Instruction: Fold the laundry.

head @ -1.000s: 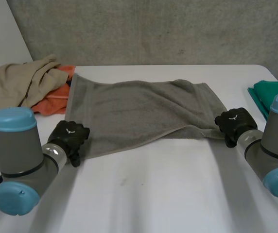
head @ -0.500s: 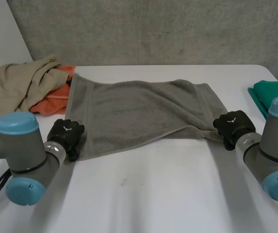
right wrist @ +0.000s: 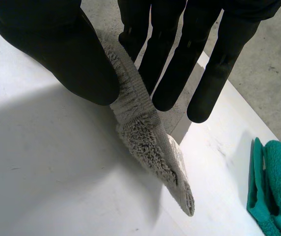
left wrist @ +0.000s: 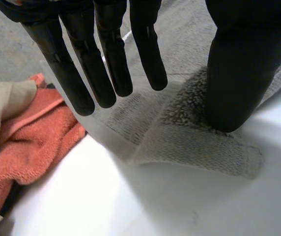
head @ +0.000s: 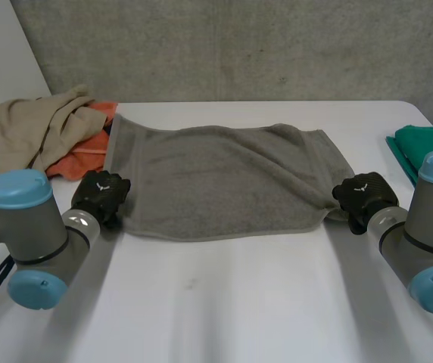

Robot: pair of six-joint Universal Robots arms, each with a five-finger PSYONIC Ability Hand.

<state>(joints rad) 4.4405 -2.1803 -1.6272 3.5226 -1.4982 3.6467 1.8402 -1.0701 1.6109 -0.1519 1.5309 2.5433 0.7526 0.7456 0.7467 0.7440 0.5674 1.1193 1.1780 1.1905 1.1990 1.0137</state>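
A grey towel (head: 224, 178) lies spread across the middle of the white table (head: 224, 302), its near edge now almost straight. My left hand (head: 101, 195) is at the towel's near left corner. In the left wrist view its fingers (left wrist: 106, 64) are straight and held above the towel (left wrist: 194, 142), while the thumb tip (left wrist: 234, 98) presses down on the corner. My right hand (head: 364, 194) is at the near right corner. There the thumb (right wrist: 57, 49) and fingers pinch the towel's corner (right wrist: 150, 137), which hangs past the fingertips.
A beige cloth (head: 27, 128) and an orange towel (head: 80, 159) are piled at the table's far left, close beside my left hand. A green cloth (head: 425, 144) lies at the right edge, past my right hand. The table's near half is bare.
The left hand moved left and away from me with the near left corner, and the towel's slanting near edge pulled straight. Its fingers partly closed. The right hand barely moved.
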